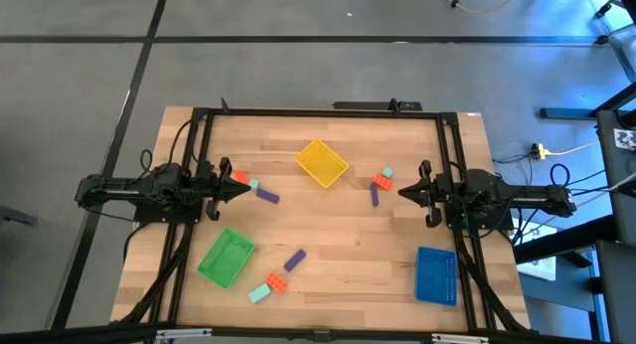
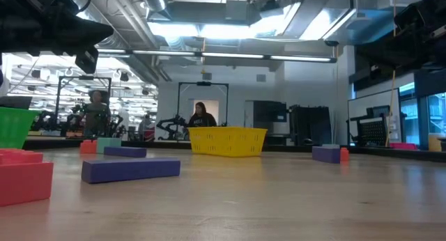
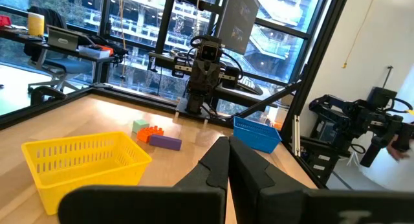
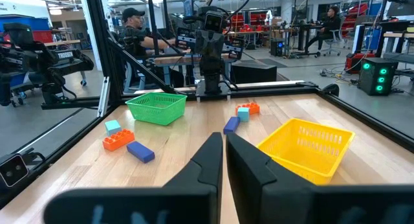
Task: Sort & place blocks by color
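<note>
None of the blocks sits in a tray yet, so we judge the sorting not begun.

We count three loose clusters on the tabletop (image 1: 348,235) in the high view: purple block (image 1: 267,194), teal block (image 1: 252,185) and orange block (image 1: 239,176) at centre left; another purple block (image 1: 376,193) with orange and teal at centre right; a third trio near the bottom centre. The yellow tray (image 1: 321,162), green tray (image 1: 227,258) and blue tray (image 1: 435,274) hold nothing. We see the left pincer (image 1: 241,188) and right pincer (image 1: 405,191) both clenched, carrying nothing, at the side edges.
</note>
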Controlling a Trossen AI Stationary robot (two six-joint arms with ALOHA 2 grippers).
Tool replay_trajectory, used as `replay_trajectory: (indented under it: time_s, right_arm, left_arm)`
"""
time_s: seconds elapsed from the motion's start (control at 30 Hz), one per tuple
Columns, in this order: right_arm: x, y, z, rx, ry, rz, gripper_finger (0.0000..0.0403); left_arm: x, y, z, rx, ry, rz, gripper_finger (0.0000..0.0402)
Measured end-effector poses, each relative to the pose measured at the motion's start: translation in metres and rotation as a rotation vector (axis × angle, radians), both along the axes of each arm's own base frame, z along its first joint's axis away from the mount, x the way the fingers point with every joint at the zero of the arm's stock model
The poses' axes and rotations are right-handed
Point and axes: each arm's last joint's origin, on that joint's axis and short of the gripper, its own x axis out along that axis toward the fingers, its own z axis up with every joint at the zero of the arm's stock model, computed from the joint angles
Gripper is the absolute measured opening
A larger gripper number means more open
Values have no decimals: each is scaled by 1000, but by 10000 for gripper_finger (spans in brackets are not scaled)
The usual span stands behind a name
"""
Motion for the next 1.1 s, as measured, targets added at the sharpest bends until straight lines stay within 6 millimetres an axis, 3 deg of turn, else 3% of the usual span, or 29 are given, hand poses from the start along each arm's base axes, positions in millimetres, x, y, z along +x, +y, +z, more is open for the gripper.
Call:
replay_trajectory:
  time_s: [0.93, 1.1]
  right_arm:
    - [0, 0, 0, 0, 0, 0, 25]
    - [0, 0, 0, 0, 0, 0, 25]
  left_arm:
    - [0, 1, 3, -12, -27, 40, 0]
    - [-4, 2, 17, -45, -181, 55, 0]
